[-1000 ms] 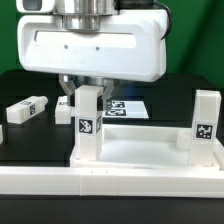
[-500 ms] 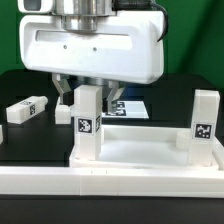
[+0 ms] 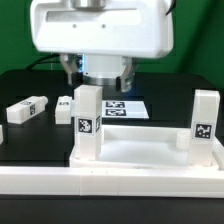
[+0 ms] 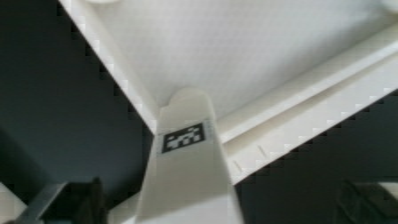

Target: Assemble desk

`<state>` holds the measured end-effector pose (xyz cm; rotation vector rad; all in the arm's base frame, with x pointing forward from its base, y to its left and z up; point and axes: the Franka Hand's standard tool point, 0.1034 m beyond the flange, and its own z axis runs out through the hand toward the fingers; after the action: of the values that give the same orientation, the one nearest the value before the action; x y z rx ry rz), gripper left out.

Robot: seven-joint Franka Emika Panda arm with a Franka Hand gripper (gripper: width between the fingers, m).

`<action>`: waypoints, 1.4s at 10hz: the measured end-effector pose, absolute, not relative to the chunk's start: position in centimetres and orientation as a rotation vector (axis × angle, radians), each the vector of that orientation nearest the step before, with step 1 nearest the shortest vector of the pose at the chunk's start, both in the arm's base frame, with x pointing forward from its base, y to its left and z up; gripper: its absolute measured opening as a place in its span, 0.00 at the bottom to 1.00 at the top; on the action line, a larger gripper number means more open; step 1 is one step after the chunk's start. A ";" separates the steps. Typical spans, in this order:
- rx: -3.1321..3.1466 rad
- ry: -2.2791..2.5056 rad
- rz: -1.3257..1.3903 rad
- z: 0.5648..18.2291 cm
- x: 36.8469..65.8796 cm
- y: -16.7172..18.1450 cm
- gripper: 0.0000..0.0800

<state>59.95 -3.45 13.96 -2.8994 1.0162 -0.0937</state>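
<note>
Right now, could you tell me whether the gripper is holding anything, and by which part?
Nothing is held: in the wrist view the gripper is open, its fingers clear on both sides of the upright leg.

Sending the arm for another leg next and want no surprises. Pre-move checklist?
1. Gripper open, holding nothing: ok.
2. Fingers apart from the near leg on both sides: ok.
3. Near leg upright at the tabletop corner: ok.
4. Near leg fully seated in its socket: cannot tell.
5. Second leg upright, at the exterior view's right: ok.
6. Outer loose leg and inner loose leg lying on the table, uncovered: ok.
</note>
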 end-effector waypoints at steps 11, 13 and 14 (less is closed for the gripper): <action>-2.818 1.209 -0.070 12.6 56.9 -0.3 0.81; -2.818 1.217 -0.068 12.1 56.5 0.2 0.81; -2.816 1.220 -0.069 12.1 56.5 0.2 0.81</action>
<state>56.53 0.19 12.09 -2.8157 1.2200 -0.0694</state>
